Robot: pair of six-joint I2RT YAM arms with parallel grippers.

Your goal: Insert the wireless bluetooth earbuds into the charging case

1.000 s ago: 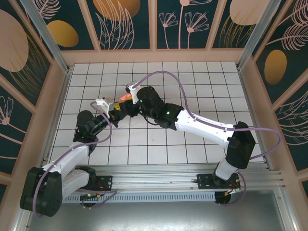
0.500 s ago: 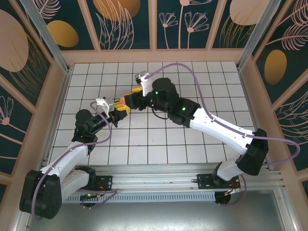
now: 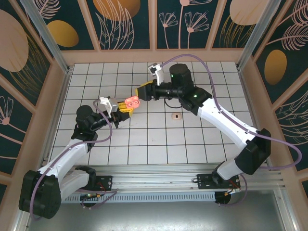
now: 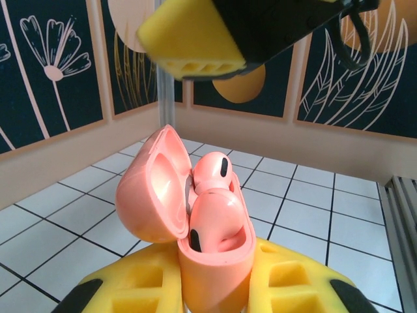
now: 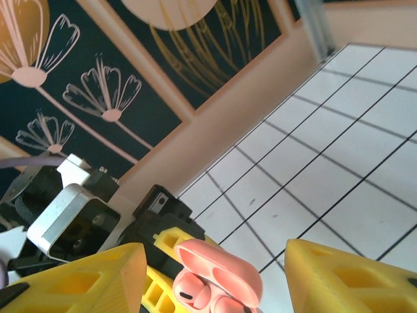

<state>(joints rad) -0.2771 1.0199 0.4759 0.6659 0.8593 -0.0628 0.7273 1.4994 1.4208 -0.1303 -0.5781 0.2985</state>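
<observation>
Trouble is most likely at the open lid [image 4: 153, 189]. The left gripper [image 3: 126, 107] has its jaws clenched on the base of the coral charging case [image 4: 215, 267]. It holds the case up off the tabletop [image 3: 202, 144], left of centre, with the lid hinged back to the left.

Two earbuds [image 4: 212, 173] sit in the wells. The upper one looks high and a little tilted rather than fully home, though this angle does not settle it. If it is standing proud, a tilt of the case or a nudge could tip it out, and the lid would not shut over it.

The right gripper [image 3: 143, 91] hovers just to the far right of the case, jaws released and spread with nothing between them. In its wrist view the yellow fingers [image 5: 71, 280] flank the case without touching it. An off-line approach could strike the lid or lever the case out of the left jaws, which grip only its lower part.

A flat peach piece [image 3: 176, 115] with a dark centre lies on the tabletop to the right of the case. So flat and rounded a thing could skid or squirt from the pads when picked.
</observation>
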